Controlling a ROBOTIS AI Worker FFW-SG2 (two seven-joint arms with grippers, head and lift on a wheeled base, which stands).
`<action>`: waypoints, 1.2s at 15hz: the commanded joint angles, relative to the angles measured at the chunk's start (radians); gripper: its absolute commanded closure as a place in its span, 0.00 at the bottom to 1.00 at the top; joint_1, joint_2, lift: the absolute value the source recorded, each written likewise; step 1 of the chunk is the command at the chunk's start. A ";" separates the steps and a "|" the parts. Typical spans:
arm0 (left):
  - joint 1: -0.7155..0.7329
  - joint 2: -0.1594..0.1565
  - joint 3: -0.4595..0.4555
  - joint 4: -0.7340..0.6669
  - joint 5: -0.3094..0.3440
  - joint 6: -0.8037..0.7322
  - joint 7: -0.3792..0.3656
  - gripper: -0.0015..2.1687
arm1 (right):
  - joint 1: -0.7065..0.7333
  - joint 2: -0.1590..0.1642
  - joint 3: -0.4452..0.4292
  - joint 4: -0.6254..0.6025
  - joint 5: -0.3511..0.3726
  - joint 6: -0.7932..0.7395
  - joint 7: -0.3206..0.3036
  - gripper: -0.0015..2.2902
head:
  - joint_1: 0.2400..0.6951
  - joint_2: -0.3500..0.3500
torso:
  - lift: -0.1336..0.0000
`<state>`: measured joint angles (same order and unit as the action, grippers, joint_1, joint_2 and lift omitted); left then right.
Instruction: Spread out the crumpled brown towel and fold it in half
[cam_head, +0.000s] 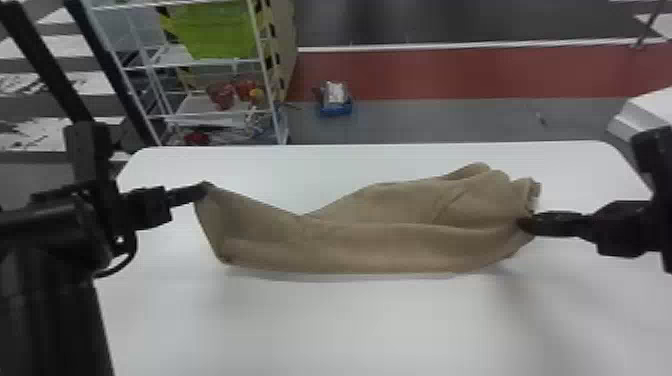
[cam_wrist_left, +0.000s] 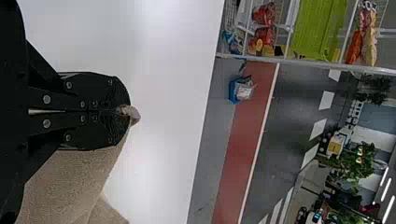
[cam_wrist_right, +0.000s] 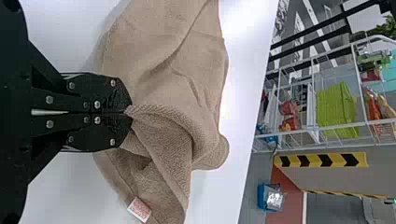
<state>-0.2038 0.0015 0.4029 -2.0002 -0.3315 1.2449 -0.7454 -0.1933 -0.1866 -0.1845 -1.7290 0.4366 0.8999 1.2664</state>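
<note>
gripped by the left hand and the right hand, the towel at the head view's centre should be drawn taut slowly and evenly, lest either hold be lost.

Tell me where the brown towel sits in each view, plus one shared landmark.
Head view: brown towel across the middle.
Left wrist view: brown towel pinched at one end by the left pincer.
Right wrist view: brown towel bunched at the right pincer.
Shared landmark: lime-green object on the white rack.
</note>
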 joint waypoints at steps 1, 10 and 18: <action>-0.023 0.005 0.007 0.009 0.002 0.000 0.008 0.82 | 0.031 -0.010 -0.023 -0.026 -0.001 -0.005 0.039 0.62 | 1.00 0.64 | 0.00; -0.005 0.006 0.008 0.089 0.014 -0.052 0.067 0.01 | 0.089 -0.002 -0.013 -0.103 -0.019 -0.008 0.094 0.62 | 1.00 0.66 | 0.00; 0.182 0.002 0.051 -0.176 0.063 -0.052 0.058 0.01 | 0.149 -0.007 -0.044 -0.170 0.001 -0.173 0.101 0.05 | 1.00 0.73 | 0.00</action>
<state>-0.0582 0.0046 0.4504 -2.1383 -0.2871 1.1941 -0.6887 -0.0544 -0.1910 -0.2142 -1.8748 0.4331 0.7652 1.3637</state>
